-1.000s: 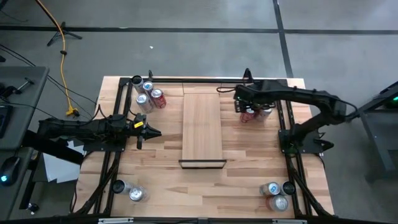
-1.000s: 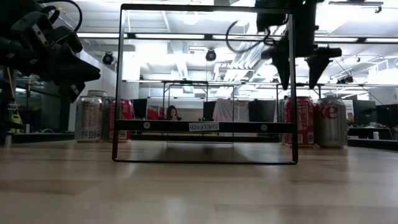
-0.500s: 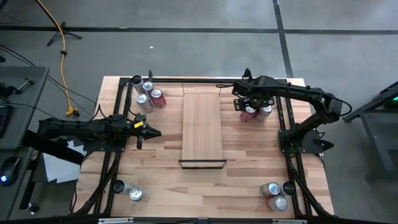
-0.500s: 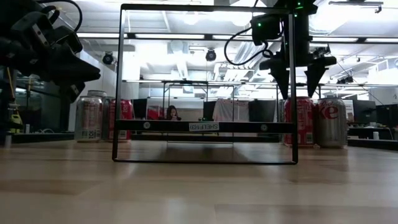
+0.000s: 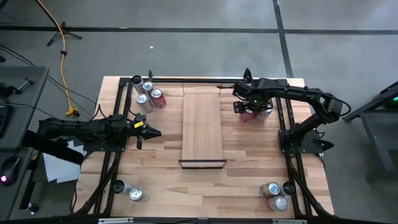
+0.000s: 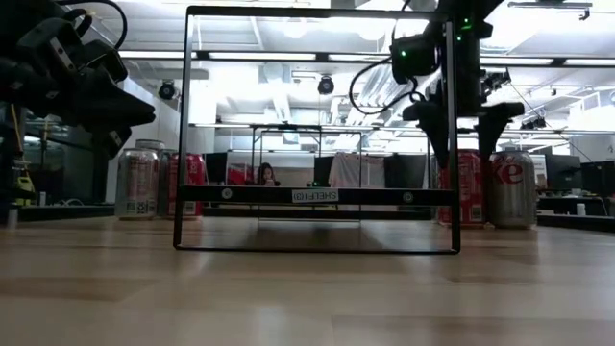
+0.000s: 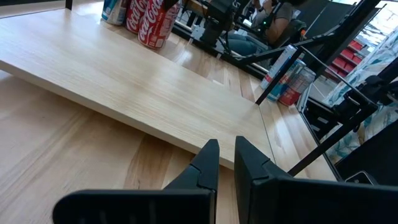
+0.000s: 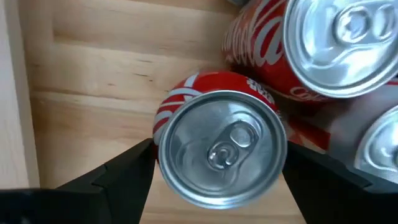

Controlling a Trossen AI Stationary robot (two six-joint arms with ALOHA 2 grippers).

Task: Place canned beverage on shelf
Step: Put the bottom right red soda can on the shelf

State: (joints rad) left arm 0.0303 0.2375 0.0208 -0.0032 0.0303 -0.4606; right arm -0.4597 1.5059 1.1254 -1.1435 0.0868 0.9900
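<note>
Right pincer (image 8: pixel 217 163) at the far right of the counter (image 5: pixel 242 162), fingers spread wide on either side of a red can (image 8: pixel 219 146) standing upright beside other cans (image 8: pixel 311 43); contact with the can cannot be told. Shelf (image 5: pixel 202 127) lies along the counter's middle, empty, well apart from the can. Left pincer (image 5: pixel 149 132), fingers pressed together, hovers left of the shelf, holding nothing.

cans (image 5: pixel 252 112) right of shelf (image 5: pixel 202 127)
</note>
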